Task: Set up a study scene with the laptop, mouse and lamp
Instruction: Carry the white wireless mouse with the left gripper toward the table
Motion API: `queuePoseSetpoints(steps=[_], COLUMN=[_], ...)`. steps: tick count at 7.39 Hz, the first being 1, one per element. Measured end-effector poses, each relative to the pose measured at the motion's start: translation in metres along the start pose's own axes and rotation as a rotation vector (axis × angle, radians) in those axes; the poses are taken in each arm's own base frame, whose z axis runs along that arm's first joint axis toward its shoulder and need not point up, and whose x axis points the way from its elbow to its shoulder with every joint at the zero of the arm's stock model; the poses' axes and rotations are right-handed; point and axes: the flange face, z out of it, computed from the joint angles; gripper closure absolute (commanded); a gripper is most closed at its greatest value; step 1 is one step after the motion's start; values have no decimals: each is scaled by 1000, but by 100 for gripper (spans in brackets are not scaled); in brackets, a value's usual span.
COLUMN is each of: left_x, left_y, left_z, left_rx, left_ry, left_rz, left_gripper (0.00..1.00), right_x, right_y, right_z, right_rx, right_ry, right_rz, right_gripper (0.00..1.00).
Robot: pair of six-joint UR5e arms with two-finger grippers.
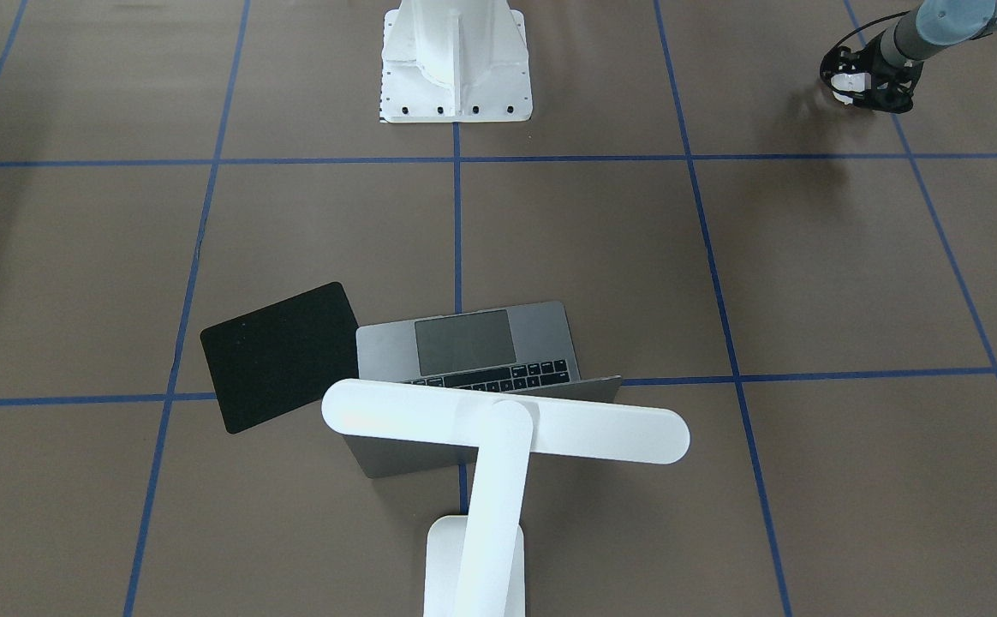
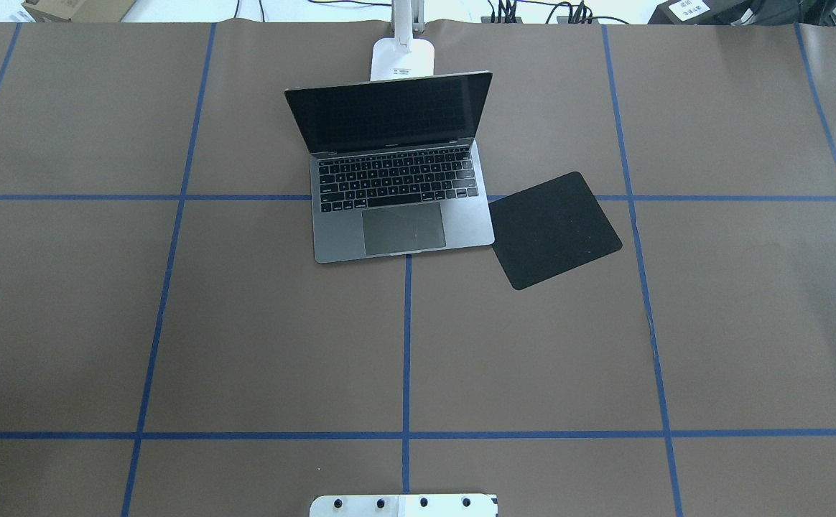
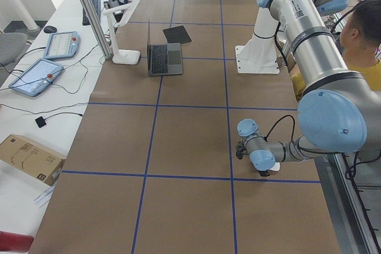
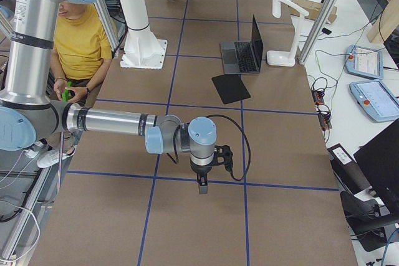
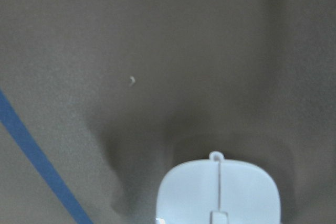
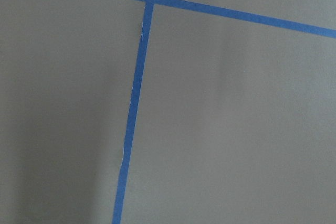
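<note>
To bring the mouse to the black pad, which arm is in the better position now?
Left. The mouse sits between the jaws of the left gripper, so that arm only has to carry it. The right gripper hangs over bare table, far from the mouse.

Bottom edge cuts off mouse (image 5: 218,192); lamp (image 1: 498,428) overlaps laptop (image 1: 464,343) keyboard.

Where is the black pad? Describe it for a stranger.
Start at the open laptop near the table's far edge. Beside its right side in the overhead view lies the black pad. Unlike the grey laptop, it is flat, matte and askew to the blue grid.
</note>
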Motion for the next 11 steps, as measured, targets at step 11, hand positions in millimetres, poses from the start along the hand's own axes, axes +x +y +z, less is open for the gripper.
queuePoseSetpoints(steps=[11], left_x=[49], left_y=[7], left_z=[-43], left_rx=[-20], left_ry=[128], left_rz=[-17], left_gripper=[57], right_x=[0], right_y=[-1], right_z=[0], right_rx=[1], right_ry=[-2], right_rz=[0], right_gripper=[0])
